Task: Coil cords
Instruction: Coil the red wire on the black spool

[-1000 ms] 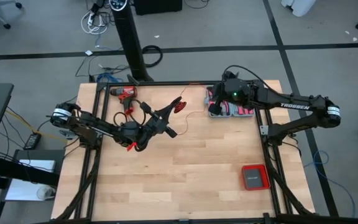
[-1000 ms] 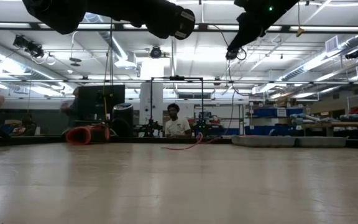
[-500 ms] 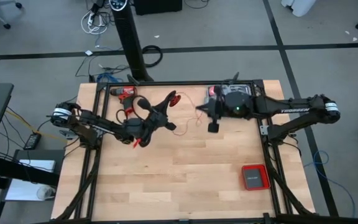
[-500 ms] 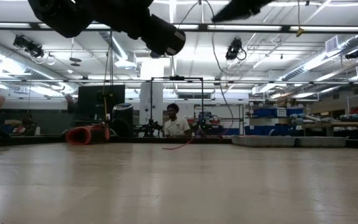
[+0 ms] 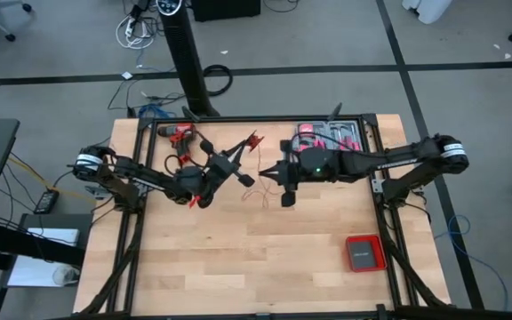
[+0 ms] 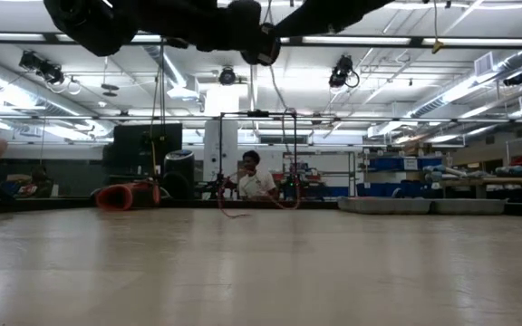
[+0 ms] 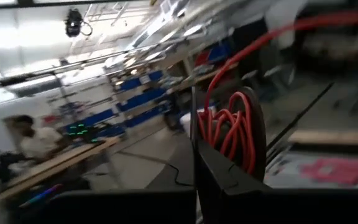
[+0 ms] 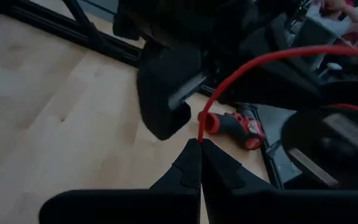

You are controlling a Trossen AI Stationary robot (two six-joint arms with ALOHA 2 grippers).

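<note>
1. We see both arms raised over the far half of the wooden table (image 5: 265,258), their grippers facing each other near the middle.
2. The left gripper (image 5: 254,139) reaches in from the left. Its fingers (image 7: 229,180) are clenched on a small coil of red cord (image 7: 232,127) wound around a dark round core.
3. From above, that coil (image 5: 254,140) shows as a tiny red bundle at the left gripper's tip, held above the table, just to the right of the power drill (image 5: 181,133) that lies at the far left edge.
4. The right gripper (image 5: 269,170) reaches in from the right. Its fingers (image 8: 191,165) are pressed tight together and pinch a strand of the same red cord (image 8: 241,71), which rises from the fingertips and curves away toward the left arm.
5. A thin loose length of cord (image 5: 258,191) trails on the wood below and between the two grippers; in the table-level view it hangs as a red loop (image 6: 243,204) in front of a seated person (image 6: 254,177) in the room behind. We think it is one continuous cord, though it is too thin to follow along its whole length.
6. A tool case (image 5: 327,136) with pink contents sits at the far edge behind the right arm.
7. A flat red square box (image 5: 364,253) lies near the right edge, well apart from both grippers.
</note>
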